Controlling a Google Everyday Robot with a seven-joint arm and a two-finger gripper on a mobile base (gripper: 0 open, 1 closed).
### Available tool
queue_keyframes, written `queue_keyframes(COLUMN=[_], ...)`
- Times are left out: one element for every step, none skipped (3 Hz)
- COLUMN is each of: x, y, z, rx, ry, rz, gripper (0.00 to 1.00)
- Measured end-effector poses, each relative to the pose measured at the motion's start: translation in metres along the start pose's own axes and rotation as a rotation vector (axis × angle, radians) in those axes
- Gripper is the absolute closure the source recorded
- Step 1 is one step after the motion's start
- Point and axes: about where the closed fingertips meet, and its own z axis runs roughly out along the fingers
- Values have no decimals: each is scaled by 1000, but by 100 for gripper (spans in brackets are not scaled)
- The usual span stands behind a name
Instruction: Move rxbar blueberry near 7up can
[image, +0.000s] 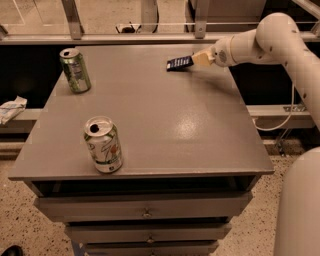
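The rxbar blueberry (179, 63) is held tilted just off the surface near its far edge, the gripper (202, 58) at its right end.
Likely light, thin and slick, so best pinched across that short end. The gripper has closed on it; the 7up can (103, 145) stands well apart.

Claw (202, 58) holding far rxbar blueberry (179, 63); 7up can (103, 145) front-left.

Dim, warm room light, prob. from overhead. Broad soft glare on table (150, 100) top, strongest just right of centre, toward 3 o'clock. Gripper (202, 58) at 1 o'clock on the top, lit pale, w/ faint shadow under arm. 7up can (103, 144) lid glints. Gaps at 9 and 3 o'clock nearly black; floor at 12 brighter.
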Motion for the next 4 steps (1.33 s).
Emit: queue_keyframes(x=[-6, 0, 16, 34], y=[48, 88, 128, 185], z=[-28, -52, -75, -99], rx=[-133, -267, -404, -581], ry=[10, 59, 112, 154], rz=[-38, -67, -51, 3], gripper=[100, 100, 100, 100])
